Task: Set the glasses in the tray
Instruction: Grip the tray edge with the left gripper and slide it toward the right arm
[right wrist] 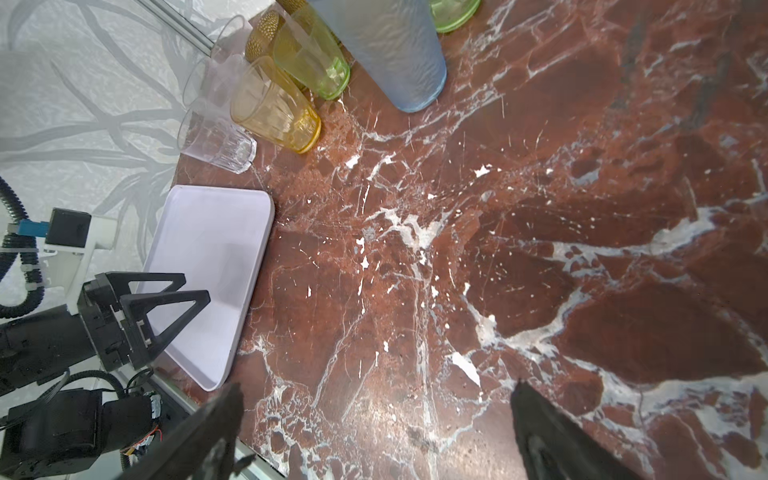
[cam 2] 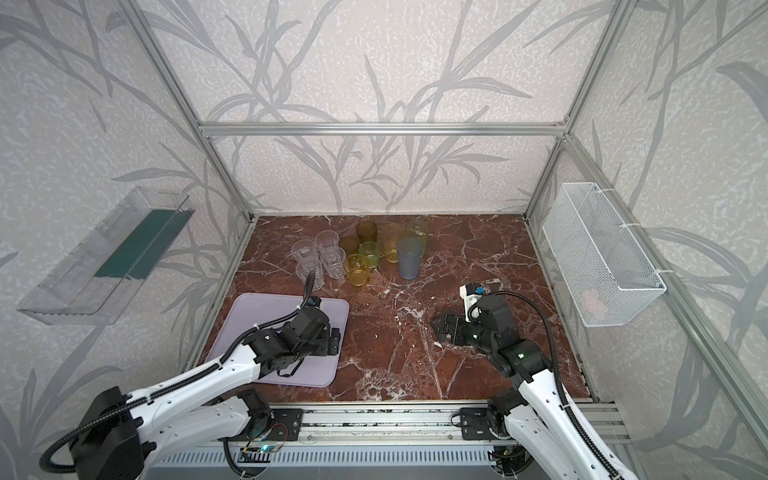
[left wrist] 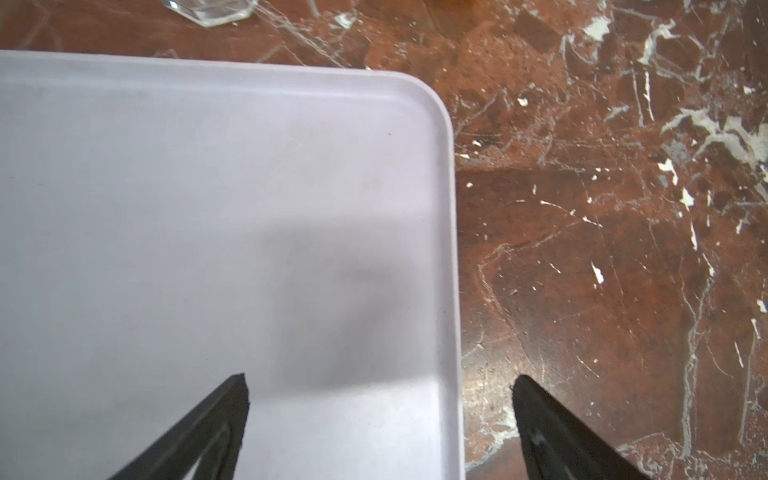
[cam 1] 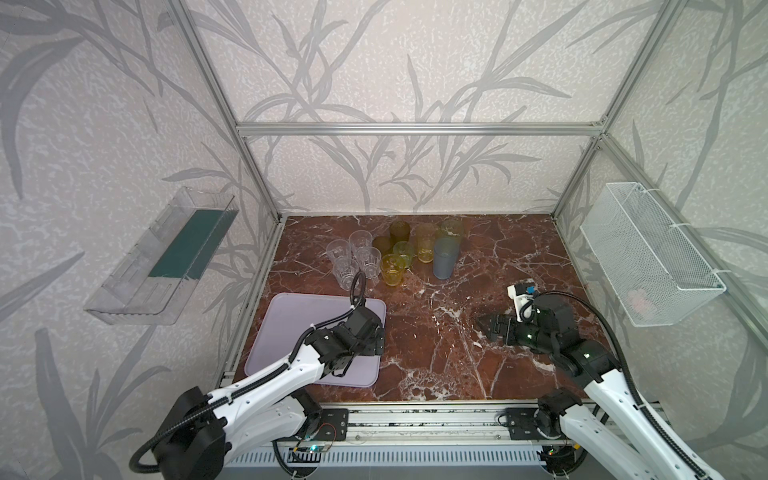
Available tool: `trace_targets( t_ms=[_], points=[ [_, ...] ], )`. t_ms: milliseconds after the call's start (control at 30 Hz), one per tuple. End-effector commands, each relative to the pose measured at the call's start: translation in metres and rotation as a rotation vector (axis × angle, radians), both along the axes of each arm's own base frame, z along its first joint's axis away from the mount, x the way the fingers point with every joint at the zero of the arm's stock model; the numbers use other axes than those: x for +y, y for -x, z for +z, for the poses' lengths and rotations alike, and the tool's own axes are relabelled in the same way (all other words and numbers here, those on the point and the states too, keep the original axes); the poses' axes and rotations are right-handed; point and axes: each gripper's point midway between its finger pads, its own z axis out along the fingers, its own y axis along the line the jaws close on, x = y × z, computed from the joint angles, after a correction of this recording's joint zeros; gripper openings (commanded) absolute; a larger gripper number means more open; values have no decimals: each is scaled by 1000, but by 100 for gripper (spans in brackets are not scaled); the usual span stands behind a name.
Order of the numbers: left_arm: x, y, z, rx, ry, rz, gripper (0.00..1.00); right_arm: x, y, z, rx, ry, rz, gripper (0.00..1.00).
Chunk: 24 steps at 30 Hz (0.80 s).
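Here, left end effector (left wrist: 380, 384) over tray (left wrist: 208, 166)

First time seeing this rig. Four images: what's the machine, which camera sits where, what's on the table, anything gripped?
Two white-and-black robot arms, each ending in a two-finger gripper, work over a red-brown marble tabletop. The two wide pictures come from one stereo camera overhead, so they nearly match. The other two are cameras on the wrists, looking past each arm's own fingers. At the back stands a cluster of glasses: clear faceted tumblers, amber, green and brownish ones, and a tall blue-grey tumbler. Front left lies a pale lavender tray, nothing in it. The left gripper hangs open over the tray's edge; the right gripper is open above bare marble. Neither holds anything. A clear bin and a wire basket hang on the side walls.
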Motion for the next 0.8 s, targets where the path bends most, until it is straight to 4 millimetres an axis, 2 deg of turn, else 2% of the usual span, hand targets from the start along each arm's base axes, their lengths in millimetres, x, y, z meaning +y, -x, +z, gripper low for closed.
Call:
trace_targets(
  t_ms=[0, 67, 300, 400, 467, 567, 667, 767],
  points=[
    [-21, -2, 4, 3, 52, -5, 97, -6, 15, -14, 83, -4, -38, 99],
    [-24, 0, -2, 14, 37, -12, 97, -6, 18, -17, 98, -7, -35, 99],
    [-42, -1, -12, 24, 34, -50, 78, -9, 32, -33, 167, 2, -37, 99],
    [-47, -2, -15, 32, 19, -60, 75, -11, 37, -38, 183, -12, -54, 99],
    [-50, -3, -18, 39, 9, -62, 67, -12, 39, -41, 182, -18, -57, 99],
    [-54, -1, -26, 58, 5, -59, 64, -16, 43, -45, 174, -10, -69, 99],
    [-59, 2, -32, 63, 7, -58, 53, -19, 46, -47, 180, -26, -101, 99],
    [-60, 4, -37, 61, -9, -57, 49, -21, 49, -51, 181, -31, -110, 99]
  ],
)
